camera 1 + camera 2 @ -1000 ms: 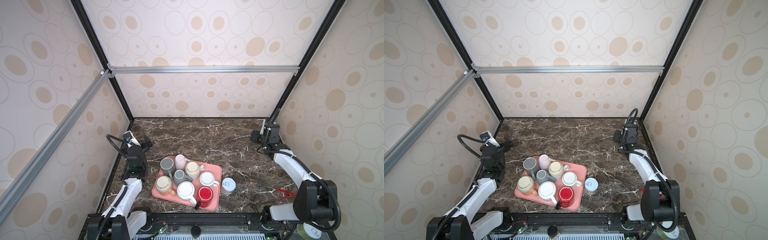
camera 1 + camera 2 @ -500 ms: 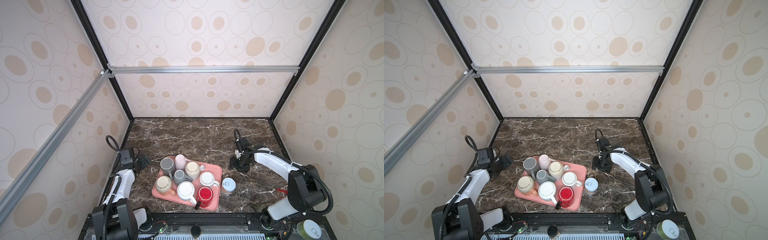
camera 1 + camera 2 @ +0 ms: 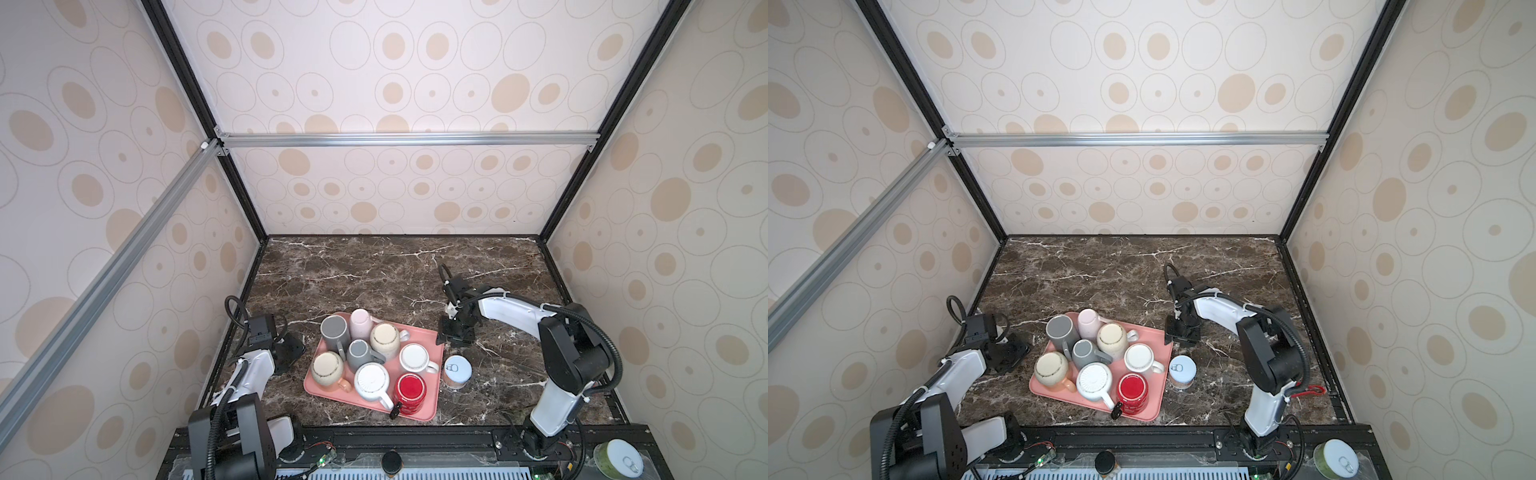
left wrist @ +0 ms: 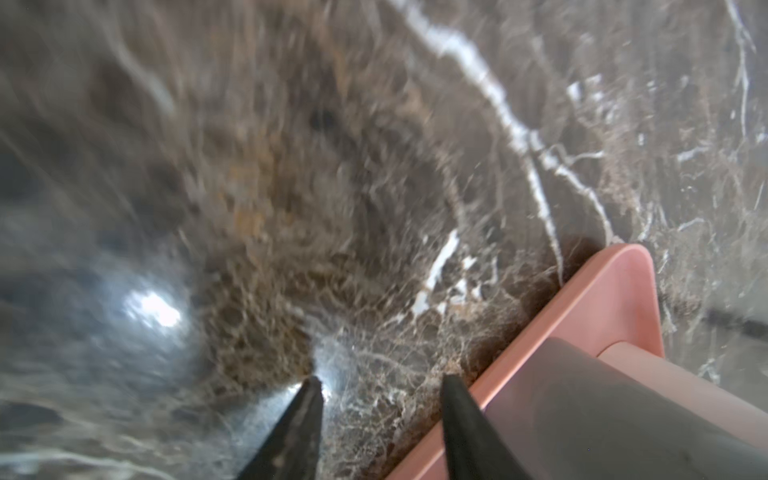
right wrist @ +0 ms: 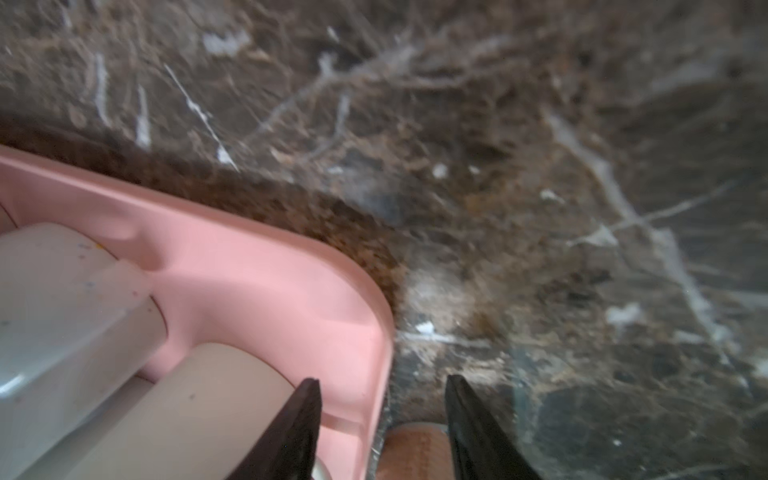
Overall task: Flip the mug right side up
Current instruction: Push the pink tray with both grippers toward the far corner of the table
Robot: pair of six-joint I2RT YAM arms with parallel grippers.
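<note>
standing here, i see a pink plastic tray [image 3: 431, 410] toward the front of the dark brown marble counter [image 3: 374, 270], set a little askew to the counter's edges. eight ceramic mugs [image 3: 372, 380] crowd it, all seemingly bottom up. among them are a tall grey mug [image 3: 334, 332] at the far left corner and a cream speckled mug [image 3: 384, 338] near the far right corner. most of them touch a neighbour. a light blue round can [image 3: 457, 368] stands on the counter just beside the tray's right rim.

the left end effector [image 3: 291, 351] hangs low over the narrow strip between the left wall [image 3: 232, 291] and the tray. in the left wrist view its fingers [image 4: 299, 415] are spread with mostly marble between them, one tip just beside the tray's rim and the grey mug.

the right end effector [image 3: 454, 334] sits at the tray's far right corner. its fingers [image 5: 478, 436] are parted, and in the right wrist view the rim lies in the gap. i cannot tell whether they touch it.

from the tray's far edge back to the rear wall [image 3: 395, 199] the marble lies open; the room is tighter at both sides.
</note>
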